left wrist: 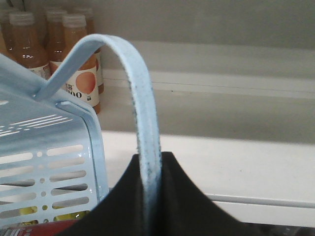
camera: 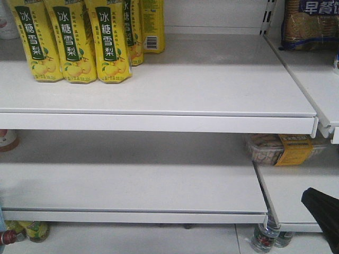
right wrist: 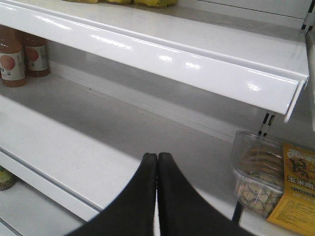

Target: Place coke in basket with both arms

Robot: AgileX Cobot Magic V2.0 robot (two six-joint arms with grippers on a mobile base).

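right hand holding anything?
No. In the right wrist view the right hand is shut, fingers pressed together with nothing between them, over the white shelf.

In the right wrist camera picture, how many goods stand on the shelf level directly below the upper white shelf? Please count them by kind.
Pale orange juice bottles with white labels: 2
Clear plastic snack tub with yellow label: 1
Total: 3

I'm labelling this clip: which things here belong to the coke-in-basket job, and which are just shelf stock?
Belongs to the job:
basket, its handle gripped in the left claw
right claw, shut and empty

Shelf stock:
yellow pear-drink cartons
peach juice bottles
snack tub

No coke shows clearly.
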